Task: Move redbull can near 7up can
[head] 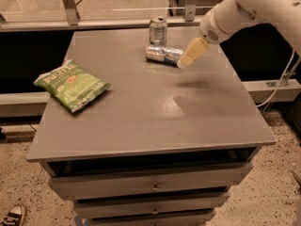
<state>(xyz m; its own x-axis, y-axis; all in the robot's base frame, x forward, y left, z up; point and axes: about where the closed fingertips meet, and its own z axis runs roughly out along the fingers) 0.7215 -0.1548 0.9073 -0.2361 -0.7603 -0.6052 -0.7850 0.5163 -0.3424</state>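
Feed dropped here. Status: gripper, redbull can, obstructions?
Gripper at right end of redbull can. Can lies on its side, just in front of upright 7up can. Chip bag far left, out of the way.

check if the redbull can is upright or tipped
Tipped: the redbull can lies on its side by the upright 7up can, the tool at one end.

The 7up can (158,30), redbull can (163,54) and gripper (190,53) crowd the counter's (141,126) far edge. A chip bag (71,84) blocks the left edge; the front is free.

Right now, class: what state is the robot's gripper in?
Gripper: open or shut cannot be told; it hangs beside one end of the lying redbull can.
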